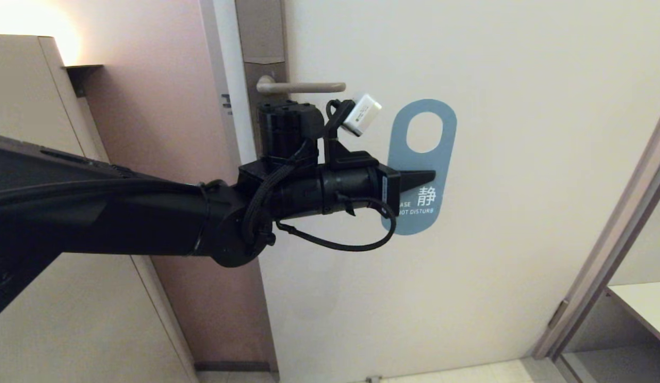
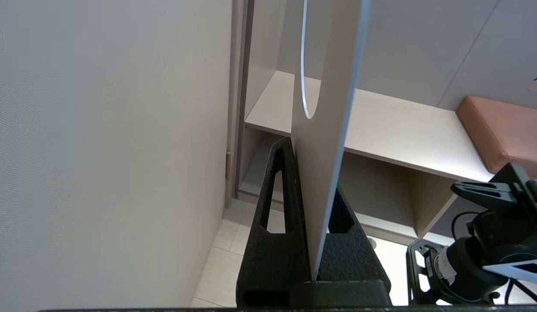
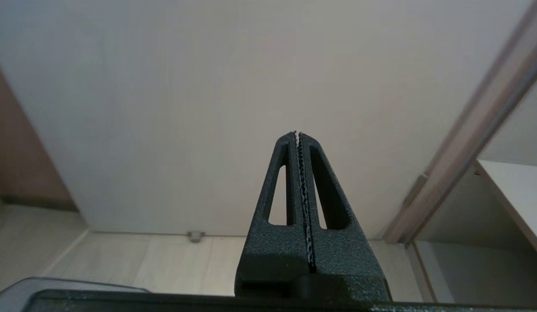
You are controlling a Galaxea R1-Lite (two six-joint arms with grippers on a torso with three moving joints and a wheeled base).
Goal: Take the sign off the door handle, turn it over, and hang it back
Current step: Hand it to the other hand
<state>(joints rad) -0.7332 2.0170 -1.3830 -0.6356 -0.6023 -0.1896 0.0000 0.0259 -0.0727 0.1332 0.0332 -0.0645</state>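
A pale door (image 1: 468, 276) fills the head view, with a pinkish wall (image 1: 165, 133) to its left and a low shelf (image 1: 644, 308) beyond the frame at the right. The door handle (image 1: 303, 86) juts level from its grey-brown backplate (image 1: 263, 58) near the door's edge, and nothing hangs on it.

The left arm reaches across from the left, and the left pincer (image 1: 420, 178) is clamped on the sign (image 1: 423, 159), gripping it at its left edge about halfway down. The sign stands upright in front of the door, below and to the right of the handle's tip and apart from it. Its blue face with white lettering is turned outward and its oval hole is uppermost. In the left wrist view the sign (image 2: 325, 151) shows edge-on, pinched between the two black fingers (image 2: 275, 208), its pale other face towards the camera.

The right pincer (image 3: 298, 136) is low down, pointing at the bare door above the floor tiles (image 3: 143, 260). Its fingers are pressed together with nothing between them.
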